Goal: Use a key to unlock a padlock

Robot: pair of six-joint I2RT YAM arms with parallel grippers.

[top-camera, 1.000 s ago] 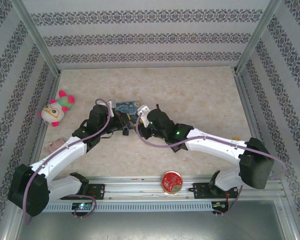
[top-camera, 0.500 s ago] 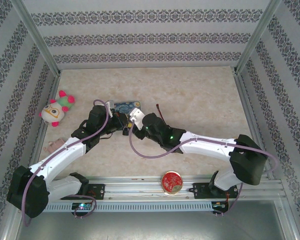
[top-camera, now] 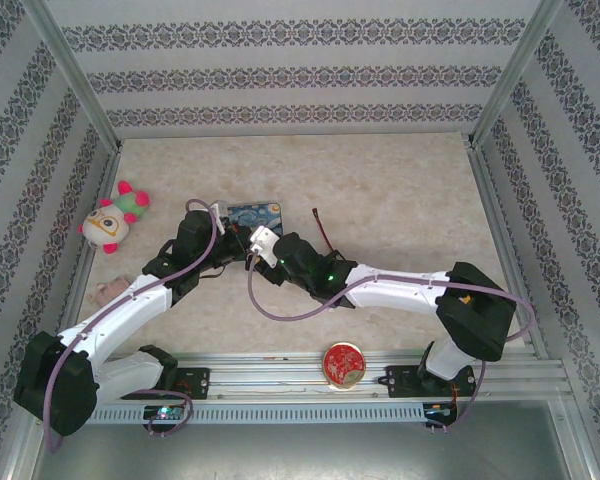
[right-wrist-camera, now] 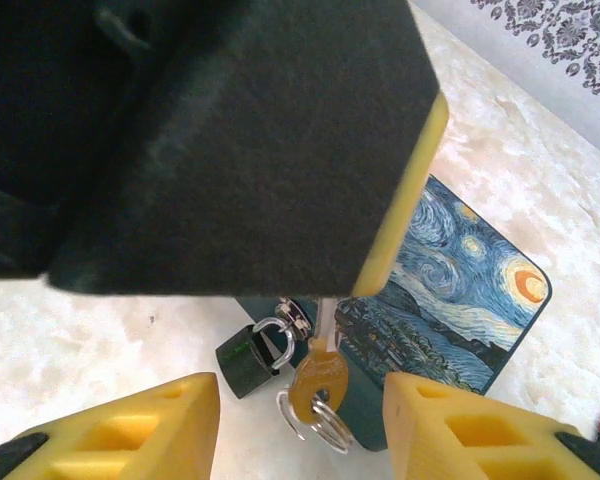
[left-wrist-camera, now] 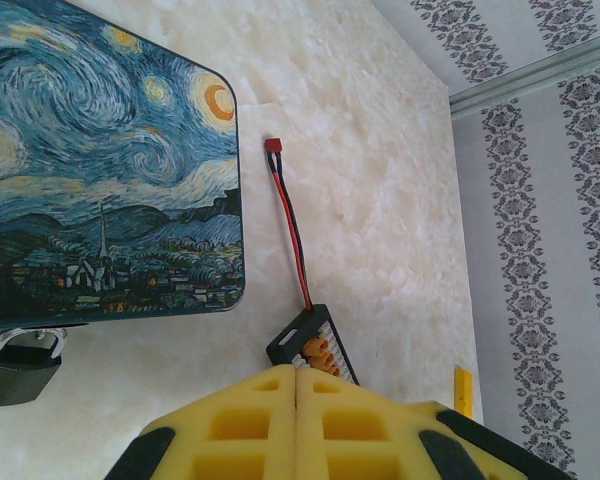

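Observation:
The padlock (right-wrist-camera: 242, 362), a tiny black block with a silver shackle, lies on the table against the blue painted tin (right-wrist-camera: 460, 290); it also shows at the left wrist view's bottom left (left-wrist-camera: 15, 370). My left gripper (left-wrist-camera: 297, 372) has its yellow pads pressed together. Its black-backed finger (right-wrist-camera: 230, 140) looms over the right wrist view, and the key (right-wrist-camera: 318, 385), brass-headed with wire rings, hangs from its tip just right of the padlock. My right gripper (right-wrist-camera: 300, 420) is open, one yellow fingertip on each side of the key, touching neither. Both grippers meet in front of the tin (top-camera: 255, 213).
A black pack with orange connectors (left-wrist-camera: 315, 345) and a thin wire with a red tip (left-wrist-camera: 273, 146) lie right of the tin. A plush toy (top-camera: 110, 220) sits at the far left, a red round tin (top-camera: 342, 363) on the near rail. Patterned walls enclose the table.
My right arm has swung left until its gripper meets the left one by the tin, and its jaws have widened. The left arm has stayed put, still shut.

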